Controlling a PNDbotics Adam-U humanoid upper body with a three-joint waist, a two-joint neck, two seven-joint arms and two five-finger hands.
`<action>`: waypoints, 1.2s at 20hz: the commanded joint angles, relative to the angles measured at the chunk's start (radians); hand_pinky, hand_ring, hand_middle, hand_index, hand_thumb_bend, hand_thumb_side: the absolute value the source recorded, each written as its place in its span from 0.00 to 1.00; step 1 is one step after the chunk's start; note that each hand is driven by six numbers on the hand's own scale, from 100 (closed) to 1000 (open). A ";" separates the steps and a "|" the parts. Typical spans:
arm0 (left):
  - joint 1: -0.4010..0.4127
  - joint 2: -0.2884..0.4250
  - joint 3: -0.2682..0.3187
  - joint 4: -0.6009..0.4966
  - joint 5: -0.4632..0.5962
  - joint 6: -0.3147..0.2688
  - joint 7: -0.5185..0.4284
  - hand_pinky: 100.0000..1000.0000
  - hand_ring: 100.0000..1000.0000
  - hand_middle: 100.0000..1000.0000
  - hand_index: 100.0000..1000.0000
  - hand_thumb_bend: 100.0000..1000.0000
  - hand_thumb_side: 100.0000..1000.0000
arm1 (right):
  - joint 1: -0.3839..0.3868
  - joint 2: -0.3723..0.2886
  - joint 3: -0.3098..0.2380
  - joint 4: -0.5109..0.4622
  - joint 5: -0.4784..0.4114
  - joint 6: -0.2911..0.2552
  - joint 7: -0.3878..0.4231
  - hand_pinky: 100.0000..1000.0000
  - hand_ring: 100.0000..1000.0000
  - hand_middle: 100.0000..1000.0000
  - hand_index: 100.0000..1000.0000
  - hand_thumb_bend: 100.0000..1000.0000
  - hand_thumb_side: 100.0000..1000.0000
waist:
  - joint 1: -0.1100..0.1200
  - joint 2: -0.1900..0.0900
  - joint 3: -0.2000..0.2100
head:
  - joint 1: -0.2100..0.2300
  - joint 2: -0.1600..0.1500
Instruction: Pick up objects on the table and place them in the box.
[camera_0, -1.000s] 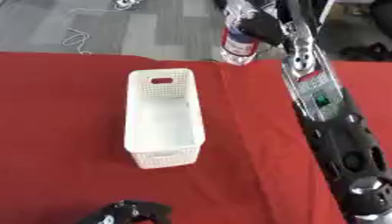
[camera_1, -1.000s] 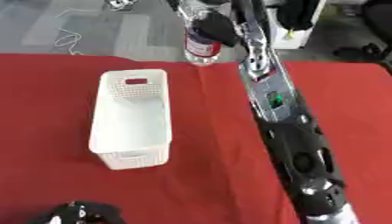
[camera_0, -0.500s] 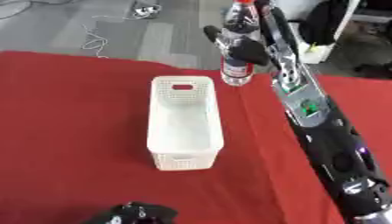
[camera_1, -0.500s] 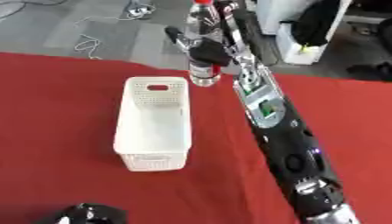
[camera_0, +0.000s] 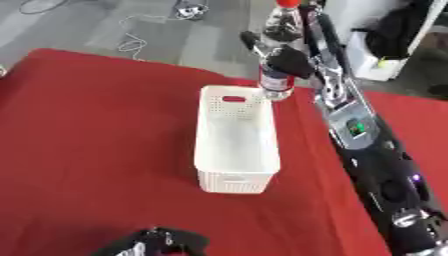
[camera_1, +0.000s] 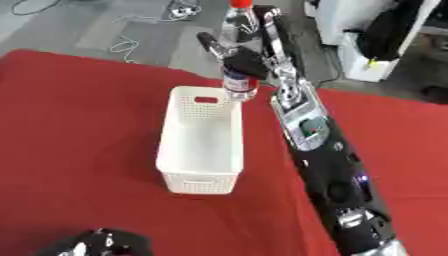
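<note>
A clear plastic bottle (camera_0: 278, 75) with a red cap and a label band hangs upright above the far right corner of the white perforated box (camera_0: 234, 167). My right hand (camera_0: 287, 59) is shut on the bottle's middle, its arm stretching up from the lower right. The box stands lengthwise on the red table and looks empty inside. My left hand (camera_0: 157, 244) shows only as a dark shape at the bottom edge, and its fingers are not clear.
The red tablecloth (camera_0: 96, 140) covers the whole table. Beyond the far edge lies grey floor with cables (camera_0: 131, 42) and a white cabinet with dark bags (camera_0: 394, 35) at the upper right.
My right hand has carried the bottle leftwards, closer to the box's far end. The whole picture has also shifted, so the camera has moved.
</note>
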 joint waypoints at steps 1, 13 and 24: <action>-0.012 0.013 0.001 -0.009 0.004 -0.031 -0.037 0.68 0.68 0.57 0.92 0.13 0.82 | -0.018 -0.013 -0.015 -0.004 0.015 -0.002 -0.011 0.00 0.00 0.00 0.00 0.11 0.00 | 0.001 -0.015 0.006 | 0.031 -0.015; -0.036 0.009 -0.005 -0.007 -0.012 -0.034 -0.048 0.68 0.68 0.57 0.92 0.12 0.83 | 0.007 0.013 -0.046 -0.036 0.076 0.011 -0.068 0.00 0.00 0.00 0.00 0.05 0.00 | -0.018 0.018 0.052 | 0.027 -0.020; -0.044 0.003 -0.006 -0.006 -0.022 -0.039 -0.052 0.68 0.68 0.57 0.92 0.12 0.83 | 0.055 0.099 -0.066 -0.124 0.114 0.037 -0.081 0.00 0.00 0.00 0.00 0.00 0.00 | -0.020 0.034 0.065 | -0.004 -0.031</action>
